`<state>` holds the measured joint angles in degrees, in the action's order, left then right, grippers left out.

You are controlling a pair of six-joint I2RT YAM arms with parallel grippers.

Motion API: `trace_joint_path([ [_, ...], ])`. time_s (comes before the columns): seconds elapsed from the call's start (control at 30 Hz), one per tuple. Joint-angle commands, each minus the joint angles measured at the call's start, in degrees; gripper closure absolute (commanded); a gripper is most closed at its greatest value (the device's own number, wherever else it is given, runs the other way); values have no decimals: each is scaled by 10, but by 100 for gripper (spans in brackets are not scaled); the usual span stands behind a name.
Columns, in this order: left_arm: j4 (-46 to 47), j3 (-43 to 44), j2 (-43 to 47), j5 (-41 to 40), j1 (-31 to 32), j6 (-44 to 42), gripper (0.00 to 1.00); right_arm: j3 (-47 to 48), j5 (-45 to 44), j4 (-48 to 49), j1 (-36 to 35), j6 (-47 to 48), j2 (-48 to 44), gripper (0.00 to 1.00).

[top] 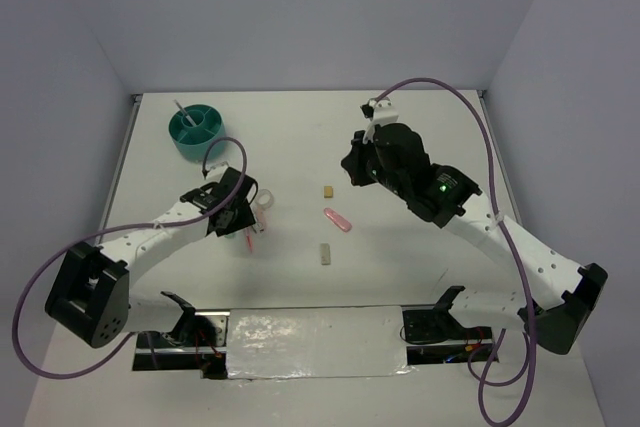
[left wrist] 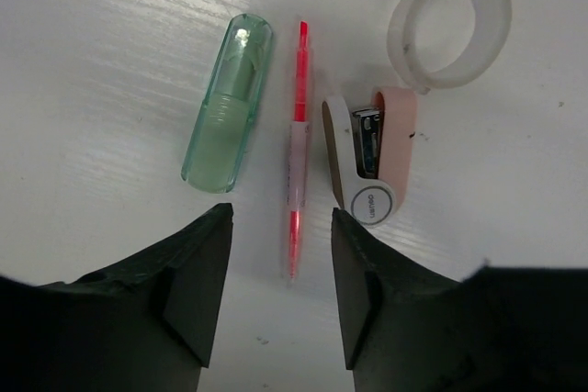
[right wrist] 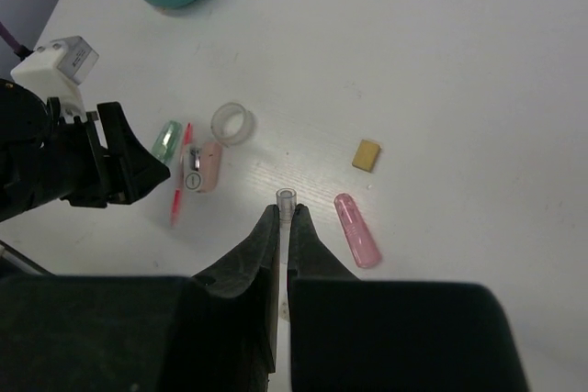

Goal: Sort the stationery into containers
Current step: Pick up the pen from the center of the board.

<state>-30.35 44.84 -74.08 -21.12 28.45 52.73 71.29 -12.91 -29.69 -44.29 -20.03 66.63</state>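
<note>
A thin pink pen (left wrist: 297, 149) lies on the white table, its near end between the fingers of my left gripper (left wrist: 280, 218). The jaws stand open with a gap on each side of the pen. Left of the pen lies a pale green oblong piece (left wrist: 228, 103), right of it a pink stapler (left wrist: 367, 153) and a clear ring (left wrist: 450, 25). My right gripper (right wrist: 286, 213) hangs above the table's middle, shut on a thin pen whose clear tubular tip (right wrist: 286, 197) sticks out. The teal cup (top: 197, 129) stands at the far left with a pale pen in it.
A pink oblong piece (top: 338, 219) lies mid-table between two tan blocks (top: 328, 190) (top: 325, 254). In the right wrist view the pink piece (right wrist: 356, 229) and one tan block (right wrist: 367, 155) lie just right of the fingers. A shiny strip (top: 310, 339) runs along the near edge.
</note>
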Motion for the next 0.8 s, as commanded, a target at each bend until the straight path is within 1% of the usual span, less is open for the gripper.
trace_joint_path([
  [0.0,27,-9,-19,-5,4,4,43,-10,-9,19,-4,9,-21,100],
  [0.2,42,-9,-64,2,4,4,44,-12,-6,22,-5,15,-24,100],
  [0.37,63,-21,-77,9,5,4,44,-19,-7,25,-4,17,-27,100],
  [0.5,59,-19,-98,5,5,1,45,-23,-5,28,-4,18,-31,100],
  [0.6,57,-18,-105,4,6,-1,48,-26,1,31,-5,20,-32,100],
  [0.73,55,-18,-113,3,6,-4,49,-35,6,38,-5,23,-40,100],
  [0.77,54,-17,-117,2,6,-5,51,-40,7,42,-4,23,-43,100],
])
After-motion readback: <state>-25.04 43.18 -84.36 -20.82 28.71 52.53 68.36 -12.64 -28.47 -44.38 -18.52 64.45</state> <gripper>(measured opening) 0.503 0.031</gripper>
